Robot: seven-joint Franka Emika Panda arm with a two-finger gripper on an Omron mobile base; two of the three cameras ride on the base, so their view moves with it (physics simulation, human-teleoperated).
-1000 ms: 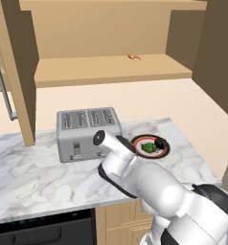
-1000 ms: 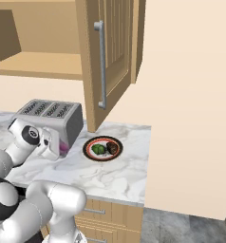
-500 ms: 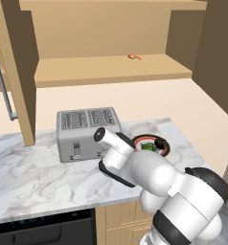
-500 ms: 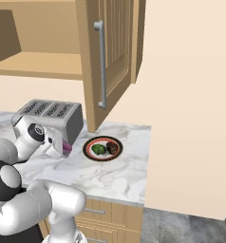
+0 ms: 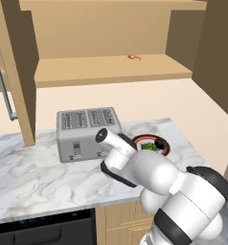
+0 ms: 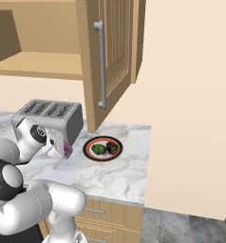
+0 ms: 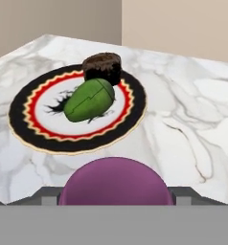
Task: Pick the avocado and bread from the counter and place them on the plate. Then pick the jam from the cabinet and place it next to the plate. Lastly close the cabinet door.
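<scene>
My gripper [image 6: 65, 149] is shut on the jam [image 6: 68, 151], a purple jar whose rounded body [image 7: 115, 184] sits between the fingertips in the hand view. It hangs low over the marble counter [image 6: 119, 173], just left of the plate [image 6: 89, 144] and in front of the toaster. I cannot tell whether the jar touches the counter. The plate [image 7: 20, 129] carries the green avocado [image 7: 89, 100] with the dark brown bread [image 7: 102, 67] right behind it. Both also show in the right base view, avocado [image 6: 98, 149] and bread [image 6: 112, 149]. The cabinet [image 5: 106, 69] stands open.
A silver toaster [image 5: 87, 131] stands on the counter left of the plate [image 5: 162, 142]. A small orange item [image 5: 134, 57] lies on the cabinet shelf. The open right door [image 6: 112, 57] hangs above the plate, and the left door [image 5: 15, 72] juts out at the left.
The arm's elbow has stayed at the lower right of the left base view. The hand with the jam has edged slightly lower and closer to the plate.
</scene>
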